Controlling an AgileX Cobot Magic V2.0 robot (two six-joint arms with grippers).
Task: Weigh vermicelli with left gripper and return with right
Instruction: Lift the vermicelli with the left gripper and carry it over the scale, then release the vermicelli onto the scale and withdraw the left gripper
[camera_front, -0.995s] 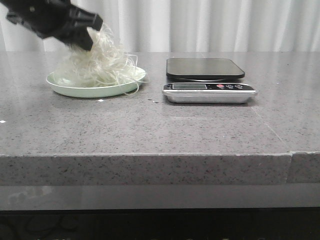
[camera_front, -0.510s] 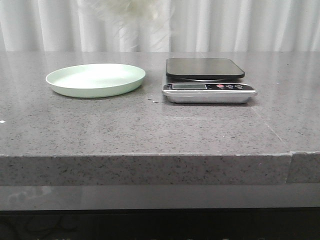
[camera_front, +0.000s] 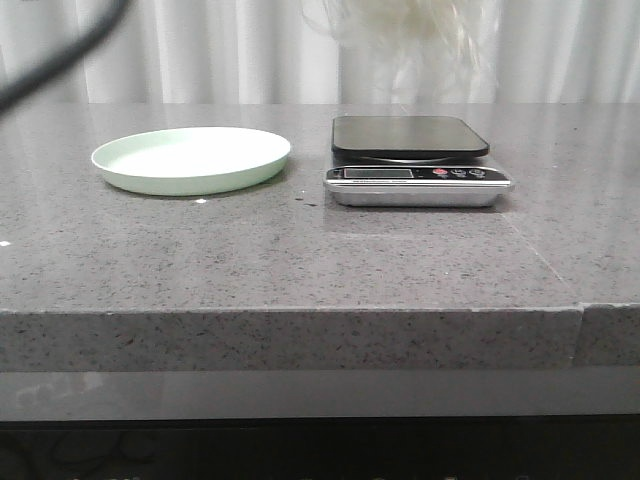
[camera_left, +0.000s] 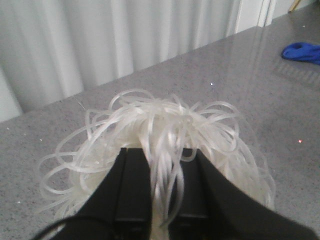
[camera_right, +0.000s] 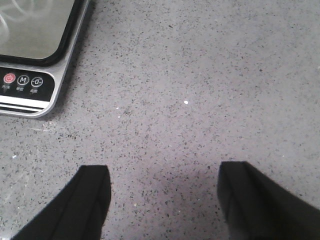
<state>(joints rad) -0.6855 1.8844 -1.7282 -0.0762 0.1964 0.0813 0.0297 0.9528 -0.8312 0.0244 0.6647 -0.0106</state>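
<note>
The vermicelli (camera_front: 410, 25), a fluffy mound of translucent-white strands, hangs in the air at the top of the front view, above the black-topped kitchen scale (camera_front: 410, 137). My left gripper (camera_left: 164, 155) is shut on the vermicelli (camera_left: 160, 125), with strands pinched between its black fingers; the gripper itself is out of the front view. The pale green plate (camera_front: 190, 158) lies bare to the left of the scale. My right gripper (camera_right: 164, 187) is open and empty over the grey counter, just right of the scale's corner (camera_right: 35, 55).
The grey speckled counter (camera_front: 300, 260) has a front edge near the camera. White curtains hang behind. A black cable (camera_front: 60, 55) crosses the upper left of the front view. A blue cloth (camera_left: 302, 51) lies far off on the counter in the left wrist view.
The vermicelli was lifted off the green plate and carried up and to the right; it now hangs above the scale. The plate is left bare.
</note>
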